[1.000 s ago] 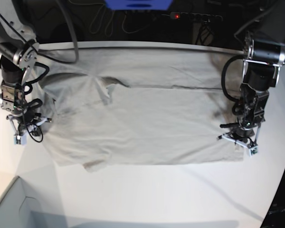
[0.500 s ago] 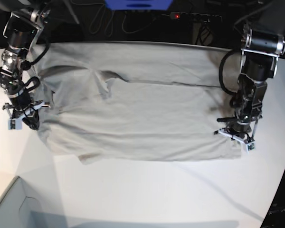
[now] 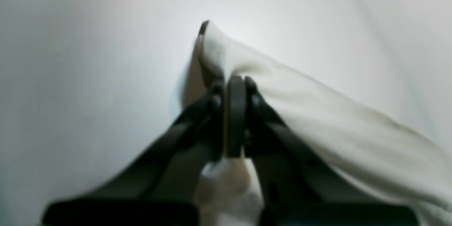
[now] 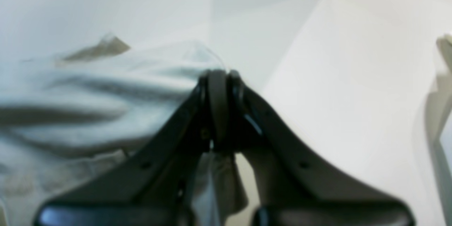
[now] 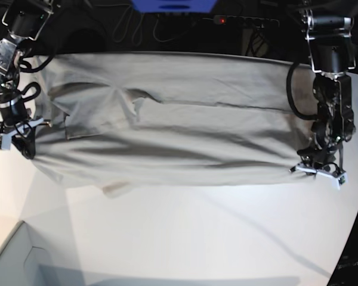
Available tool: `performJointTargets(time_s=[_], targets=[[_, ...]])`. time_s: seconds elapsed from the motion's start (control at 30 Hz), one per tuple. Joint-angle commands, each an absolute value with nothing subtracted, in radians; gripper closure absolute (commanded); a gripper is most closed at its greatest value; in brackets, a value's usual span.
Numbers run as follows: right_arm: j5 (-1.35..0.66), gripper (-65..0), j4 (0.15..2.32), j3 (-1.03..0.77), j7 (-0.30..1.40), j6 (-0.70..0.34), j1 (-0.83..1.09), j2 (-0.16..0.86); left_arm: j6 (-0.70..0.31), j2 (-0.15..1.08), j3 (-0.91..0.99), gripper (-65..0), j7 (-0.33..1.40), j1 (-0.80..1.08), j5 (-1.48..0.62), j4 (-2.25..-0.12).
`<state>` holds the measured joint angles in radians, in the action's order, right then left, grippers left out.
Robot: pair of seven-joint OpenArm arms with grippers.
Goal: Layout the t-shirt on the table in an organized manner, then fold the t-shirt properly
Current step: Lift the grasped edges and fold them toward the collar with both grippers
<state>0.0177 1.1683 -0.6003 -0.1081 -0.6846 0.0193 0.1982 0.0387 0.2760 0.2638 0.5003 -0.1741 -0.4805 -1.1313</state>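
Cloth fills most of the base view: the t-shirt (image 5: pixel 173 137) stretches across the table (image 5: pixel 197 238) from nine o'clock to three o'clock, pulled tauter than half a second ago, with long creases now running side to side and its lower edge lifted into a shallow curve. The left gripper (image 5: pixel 318 168), at three o'clock in that view, is clamped tight on the hem corner, which pokes up past its fingertips in the left wrist view (image 3: pixel 235 88). The right gripper (image 5: pixel 12 132), at nine o'clock, is pinched closed on the other end of the shirt (image 4: pixel 106 91). Both arms have risen since the earlier frames. A pale box corner (image 5: pixel 12 262) sits at seven o'clock.
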Motion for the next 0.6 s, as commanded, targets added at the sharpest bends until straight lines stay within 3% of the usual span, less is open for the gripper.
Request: performJointTargets(time_s=[0.0, 0.2, 0.57], targets=[[-0.018, 0.0, 1.202, -0.605, -0.140, -0.698, 0.031, 0.214, 0.033, 0.286, 0.268, 0.0, 0.487, -0.183, -0.484, -1.173], [-0.082, 0.0, 1.277, -0.613, -0.140, -0.698, 0.128, 0.191, 0.033, 0.285, 0.269, 0.0, 0.483, -0.081, -0.484, -1.257], [-0.076, 0.0, 1.191, -0.604, -0.137, -0.698, 0.159, 0.199, 0.031, 0.285, 0.268, -0.6, 0.490, -0.033, -0.484, -1.254]])
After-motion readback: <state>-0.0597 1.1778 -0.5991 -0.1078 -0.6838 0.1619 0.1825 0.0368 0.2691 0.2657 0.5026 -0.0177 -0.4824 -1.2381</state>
